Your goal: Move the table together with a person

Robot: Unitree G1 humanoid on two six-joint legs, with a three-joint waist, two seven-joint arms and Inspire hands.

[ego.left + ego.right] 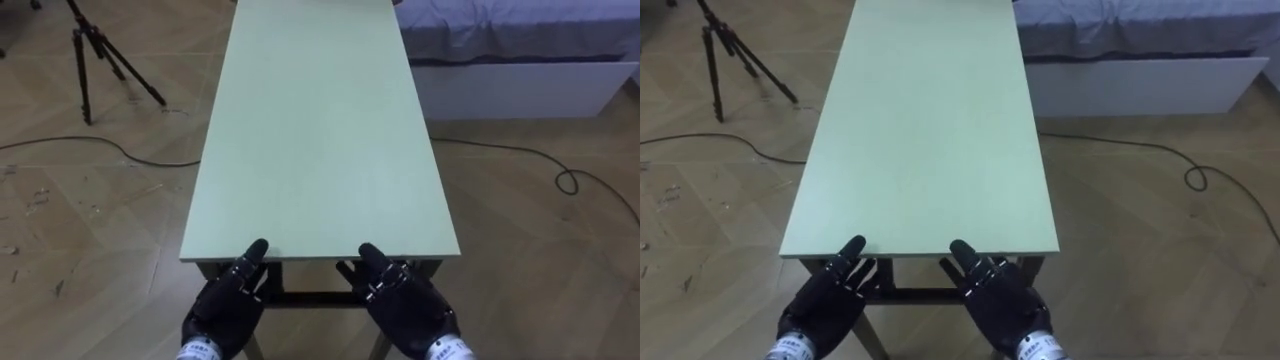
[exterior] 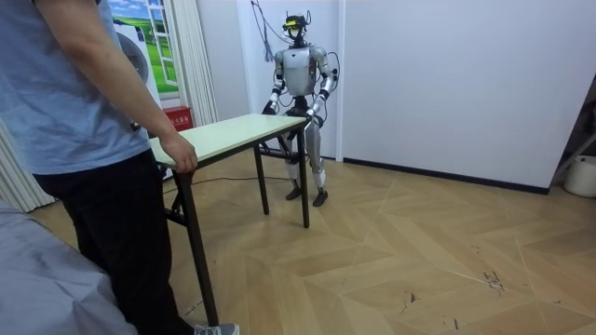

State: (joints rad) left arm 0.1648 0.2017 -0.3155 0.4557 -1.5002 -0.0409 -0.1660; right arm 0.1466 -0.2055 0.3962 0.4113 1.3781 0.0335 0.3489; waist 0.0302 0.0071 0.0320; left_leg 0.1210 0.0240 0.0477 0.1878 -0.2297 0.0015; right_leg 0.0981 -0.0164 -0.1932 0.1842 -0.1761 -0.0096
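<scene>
A long table with a pale green top [image 1: 320, 130] and dark legs stretches away from me. My left hand [image 1: 225, 305] and right hand [image 1: 405, 300] hold its near short edge, each thumb lying on top and the fingers curled under the edge. In the room view I stand at the table's [image 2: 237, 130] far end, facing it. A person in a blue shirt [image 2: 74, 102] stands at the other end with one hand [image 2: 179, 158] gripping the tabletop's corner.
A black tripod [image 1: 95, 60] stands on the wooden floor to the far left of the table. A bed with a white base [image 1: 520, 70] lies to the far right. Cables [image 1: 570, 180] trail on the floor on both sides. Open floor lies at the room view's right.
</scene>
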